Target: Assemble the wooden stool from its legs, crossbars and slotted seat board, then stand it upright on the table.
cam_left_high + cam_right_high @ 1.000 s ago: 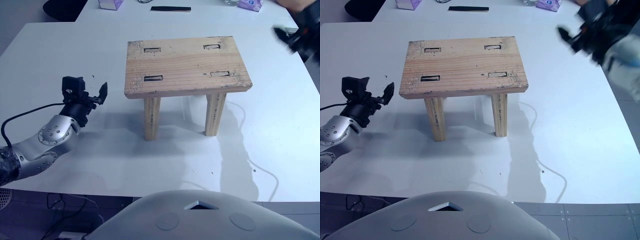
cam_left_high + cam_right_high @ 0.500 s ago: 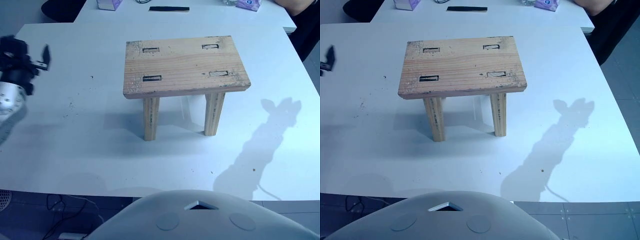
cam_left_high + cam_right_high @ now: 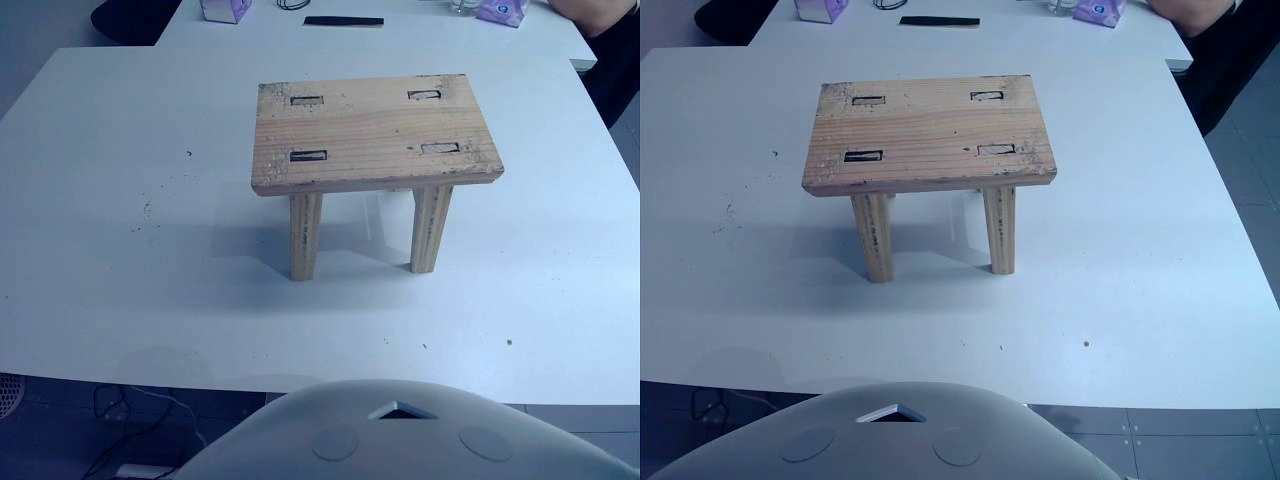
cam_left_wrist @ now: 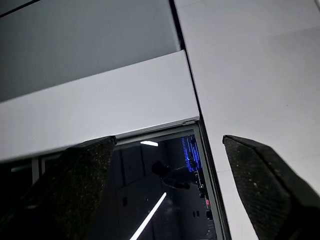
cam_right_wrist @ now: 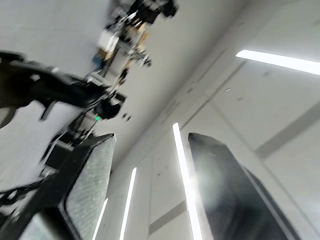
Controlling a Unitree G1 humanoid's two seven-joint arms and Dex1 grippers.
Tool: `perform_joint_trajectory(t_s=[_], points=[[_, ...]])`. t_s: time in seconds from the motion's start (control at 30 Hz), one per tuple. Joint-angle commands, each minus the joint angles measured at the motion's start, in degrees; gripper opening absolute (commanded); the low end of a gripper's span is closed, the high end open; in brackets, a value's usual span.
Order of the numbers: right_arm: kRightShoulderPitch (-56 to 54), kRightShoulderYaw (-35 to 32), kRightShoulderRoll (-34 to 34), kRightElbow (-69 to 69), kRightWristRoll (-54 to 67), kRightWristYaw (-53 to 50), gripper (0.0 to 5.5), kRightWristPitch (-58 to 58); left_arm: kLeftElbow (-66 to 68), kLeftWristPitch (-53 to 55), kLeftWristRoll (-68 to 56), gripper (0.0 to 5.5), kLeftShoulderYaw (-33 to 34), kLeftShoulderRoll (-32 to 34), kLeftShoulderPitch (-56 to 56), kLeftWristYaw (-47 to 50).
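**Risks**

- The stool (image 3: 375,130) stands upright on the table (image 3: 120,270). The seat board (image 3: 930,125) is on top and the two front legs (image 3: 304,235) (image 3: 431,228) rest on the surface. The task appears complete or very nearly so.
- The main hazard is judged to be an arm returning toward the stool. A sideways push on the seat board could tip the stool or slide it.
- The leg tenons sit in the four slots (image 3: 307,155). The frames do not show whether each is fully seated. A loose joint would let a leg splay or the seat board rock under load.
- The rear legs and crossbars are mostly hidden beneath the seat board, so their fit cannot be confirmed.
- The stool stands well in from every table edge, so the risk of a fall is low unless the stool is struck.

**Grippers**

- Left gripper (image 4: 170,195): the fingers are spread wide. Nothing is between them and they touch nothing. The gripper points sideways and away from the stool.
- Right gripper (image 5: 155,195): the fingers are likewise spread apart and empty, with no contact. Ceiling lights show through the gap.
- Neither gripper holds or touches the stool.
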Motion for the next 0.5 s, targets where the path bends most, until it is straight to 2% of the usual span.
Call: perform_joint_trajectory(t_s=[0.03, 0.1, 0.17, 0.27, 0.37, 0.5], points=[[-46.41, 6.41, 41.38, -0.58, 4.12, -0.78, 2.68, 1.16, 7.64, 7.54, 5.26, 3.97, -11.34, -58.59, -59.18, 0.75], [-51.60, 1.81, 45.53, -1.11, 10.01, -2.55, 2.68, 1.32, 7.63, 7.25, 3.34, 3.97, -10.27, -63.18, -63.13, 0.40], [-56.40, -3.63, 47.11, -2.35, 16.12, -4.54, 2.68, 0.12, 5.08, 3.40, -0.58, 3.97, -8.17, -64.14, -66.05, -2.04], [-60.52, -7.73, 48.96, -7.08, 21.94, -6.27, 2.68, -5.50, -4.47, -0.75, -1.97, 3.97, -11.40, -65.73, -69.05, -4.54], [-64.33, -2.51, 51.83, -18.89, 21.10, -4.72, 2.68, -14.03, -24.53, -4.25, -0.97, 3.97, -17.31, -68.70, -65.31, -1.40], [-60.26, 7.74, 60.60, -49.67, 20.13, -3.07, 2.68, -18.07, -45.36, -0.57, 2.74, 3.97, -26.61, -73.55, -70.44, -2.90]])
